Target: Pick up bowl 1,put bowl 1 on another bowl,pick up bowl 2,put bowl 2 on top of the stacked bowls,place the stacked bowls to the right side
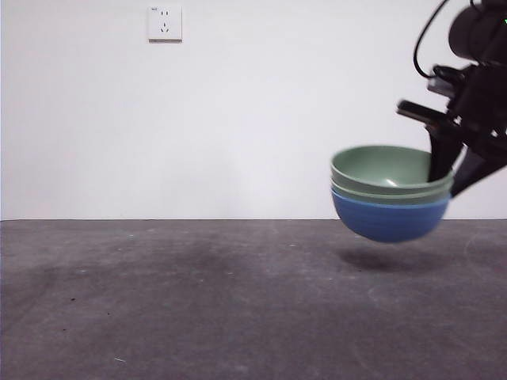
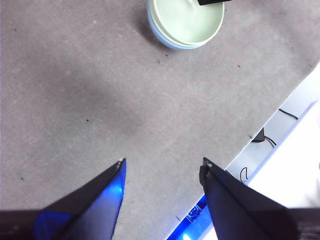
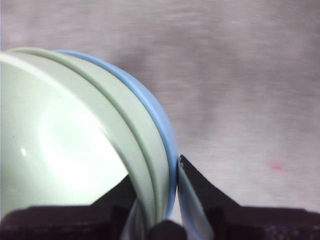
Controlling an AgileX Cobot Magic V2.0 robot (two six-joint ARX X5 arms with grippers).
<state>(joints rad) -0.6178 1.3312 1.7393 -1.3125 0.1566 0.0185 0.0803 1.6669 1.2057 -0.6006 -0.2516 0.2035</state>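
Note:
The stacked bowls (image 1: pixel 390 194) hang above the table at the right, tilted slightly: two pale green bowls nested in the blue bowl (image 1: pixel 388 220). My right gripper (image 1: pixel 450 170) is shut on their right rim, one jaw inside and one outside, as the right wrist view shows at the stack's rim (image 3: pixel 157 170). In the left wrist view the stacked bowls (image 2: pixel 186 22) lie far ahead of my left gripper (image 2: pixel 162 167), which is open, holds nothing and hovers over bare table.
The dark grey tabletop (image 1: pixel 198 301) stretches left of the stack, with the stack's shadow (image 1: pixel 380 258) beneath it. A white wall with a socket (image 1: pixel 165 23) stands behind. The table edge (image 2: pixel 270 122) and cables show beside the left gripper.

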